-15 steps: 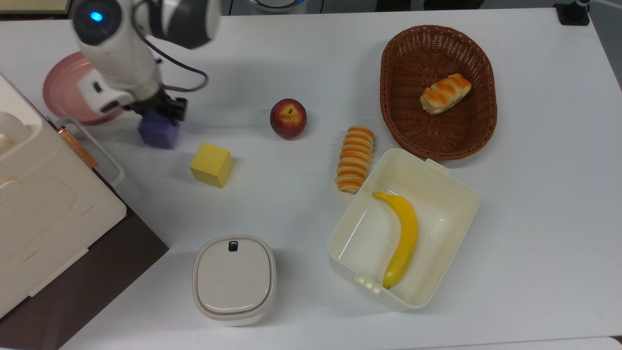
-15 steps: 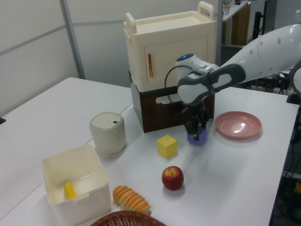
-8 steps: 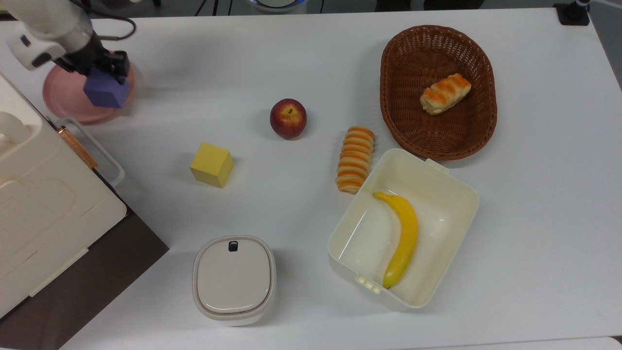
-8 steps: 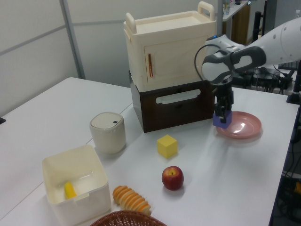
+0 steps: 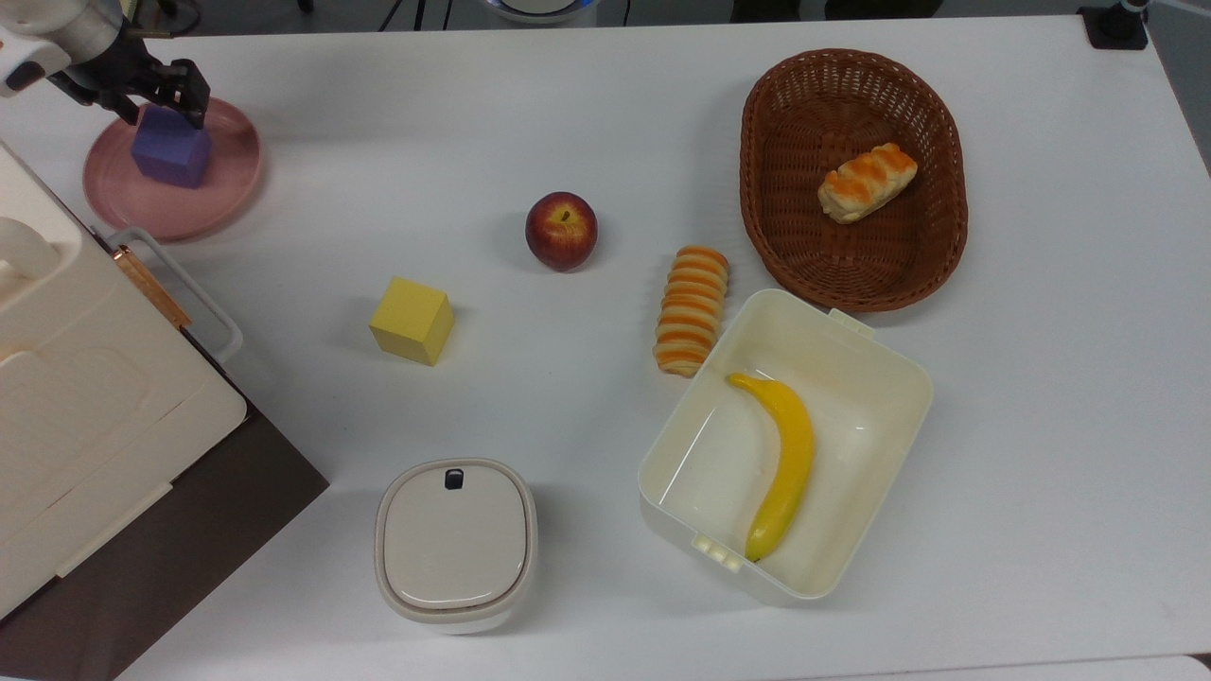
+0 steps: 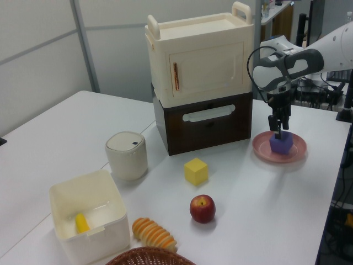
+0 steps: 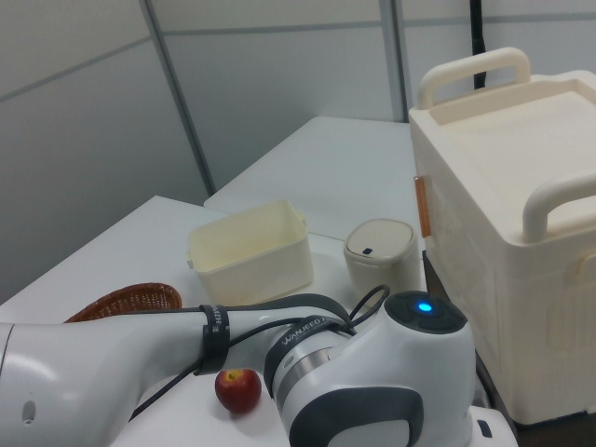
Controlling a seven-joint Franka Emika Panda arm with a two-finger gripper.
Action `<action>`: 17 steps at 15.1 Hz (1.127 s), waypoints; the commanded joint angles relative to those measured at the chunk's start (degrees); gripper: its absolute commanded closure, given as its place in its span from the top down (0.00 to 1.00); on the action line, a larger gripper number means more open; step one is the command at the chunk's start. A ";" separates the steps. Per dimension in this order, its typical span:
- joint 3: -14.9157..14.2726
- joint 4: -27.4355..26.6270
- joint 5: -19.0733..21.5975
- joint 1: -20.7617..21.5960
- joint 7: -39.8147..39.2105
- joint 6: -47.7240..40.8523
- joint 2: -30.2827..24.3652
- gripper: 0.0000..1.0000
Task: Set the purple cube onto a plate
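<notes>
One white table carries everything, and the biggest thing on it is the cream cabinet on a dark brown base at about eight o'clock in the top view; in the left view the same cabinet stands behind the rest. Next in size, the brown wicker basket sits near two o'clock in the top view with a glazed bread roll inside. At about five o'clock lies the open cream box holding a banana, and a striped pastry lies just beside the box's ten-o'clock corner. A lidded cream canister stands near seven o'clock. The plate rests toward ten o'clock, close to the cabinet, and the purple cube sits on it, within the rim; the left view shows the same cube resting flat on the pink plate. The gripper hangs straight over the cube with its dark fingers reaching down at the cube's top edge, and they stand parted, no longer gripping it. Smaller things fill the middle: a yellow cube near nine o'clock of centre and a red apple just above centre, well apart from each other.
</notes>
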 commanded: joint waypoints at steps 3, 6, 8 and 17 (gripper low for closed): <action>1.31 2.01 0.05 0.82 0.54 -3.36 -1.61 1.00; 6.13 5.00 0.14 3.55 8.33 -6.97 -1.62 1.00; 10.26 5.45 0.14 4.08 15.01 -7.85 -2.66 1.00; 15.82 7.99 -0.04 18.92 31.82 -11.01 -8.11 1.00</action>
